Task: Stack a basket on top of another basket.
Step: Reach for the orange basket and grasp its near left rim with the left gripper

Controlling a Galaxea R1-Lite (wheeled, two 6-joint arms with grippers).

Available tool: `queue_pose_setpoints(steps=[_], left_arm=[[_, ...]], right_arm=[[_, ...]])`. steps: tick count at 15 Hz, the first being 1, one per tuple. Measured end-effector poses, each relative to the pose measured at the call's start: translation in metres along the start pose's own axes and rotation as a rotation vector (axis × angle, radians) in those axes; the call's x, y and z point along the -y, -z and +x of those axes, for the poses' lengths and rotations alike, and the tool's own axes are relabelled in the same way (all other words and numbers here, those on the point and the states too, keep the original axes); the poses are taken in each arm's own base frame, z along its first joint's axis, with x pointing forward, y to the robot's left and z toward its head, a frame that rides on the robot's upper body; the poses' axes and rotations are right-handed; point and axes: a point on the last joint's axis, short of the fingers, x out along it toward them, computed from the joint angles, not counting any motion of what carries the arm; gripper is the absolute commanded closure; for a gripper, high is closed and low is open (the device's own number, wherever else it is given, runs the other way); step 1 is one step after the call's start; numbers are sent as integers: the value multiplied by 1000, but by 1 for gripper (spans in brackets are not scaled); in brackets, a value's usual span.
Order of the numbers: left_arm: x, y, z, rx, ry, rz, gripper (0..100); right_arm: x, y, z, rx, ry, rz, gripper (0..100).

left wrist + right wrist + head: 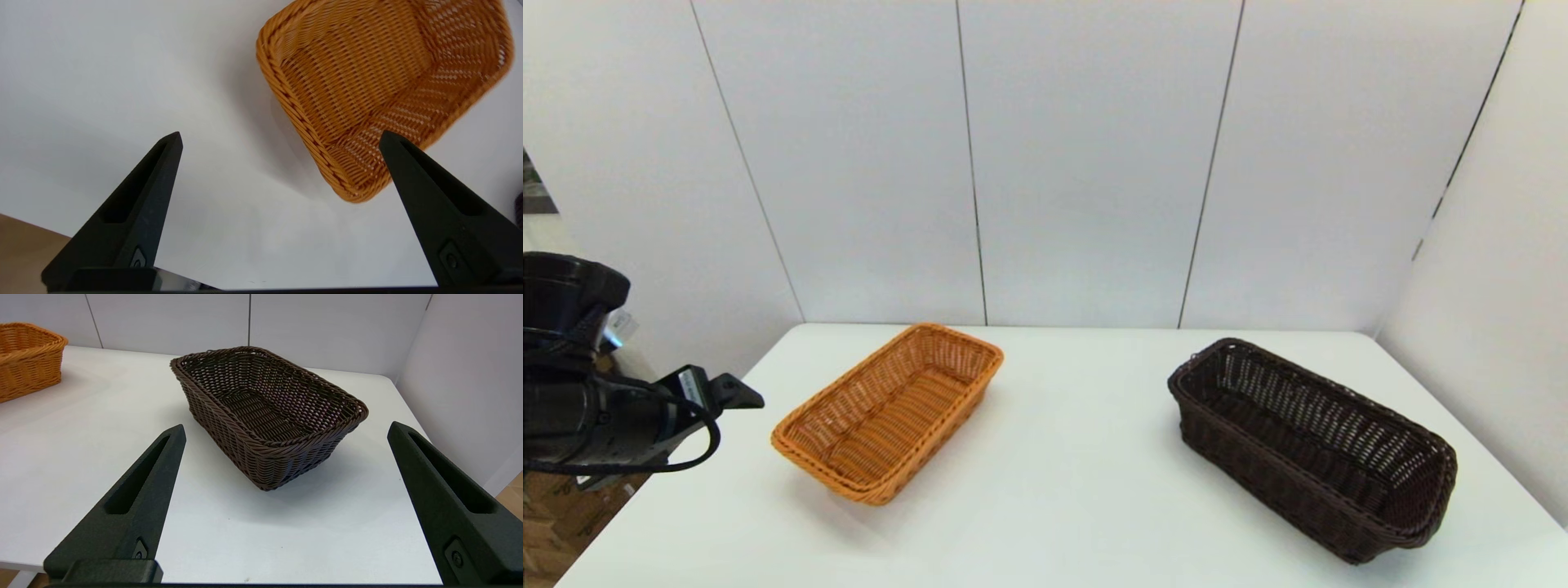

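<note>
So nothing's been picked up yet, you're basically at the starting line. In the head view the dark brown basket (1311, 445) sits lower right of the frame and the orange basket (890, 408) sits centre-left, both flat on the white table (1078, 457), both upright and empty, well apart with bare tabletop between them. My guess is they're laid out that way so each arm has one on its own side, and both are angled rather than square to the table edge, so you'll probably need some wrist rotation to line up with a rim.

Your left gripper (280, 139) is spread wide and holding nothing. In its wrist view the orange one fills the upper right of the frame, with one corner showing just inside the finger on the right side, but it looks farther off, not touching. In the head view the left arm (596, 408) hangs at the left edge, off the table's side.

Your right gripper (286, 430) is also wide open and empty. The dark basket is dead centre in the upper middle of that frame, beyond the fingertips, near but clear of them, with the short end facing you. That arm doesn't show in the head view.

Since the dark one is deeper, grabbing the orange one's rim and lifting it across looks like the move.
</note>
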Motion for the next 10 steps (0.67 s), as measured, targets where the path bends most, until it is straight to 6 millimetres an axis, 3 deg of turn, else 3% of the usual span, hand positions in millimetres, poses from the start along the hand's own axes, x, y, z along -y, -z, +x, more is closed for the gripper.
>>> queue_pose_setpoints(steps=[10], left_arm=[[-1,3,68,-190,-137,-183,0]], right_arm=[[0,0,0,0,1,0,0]])
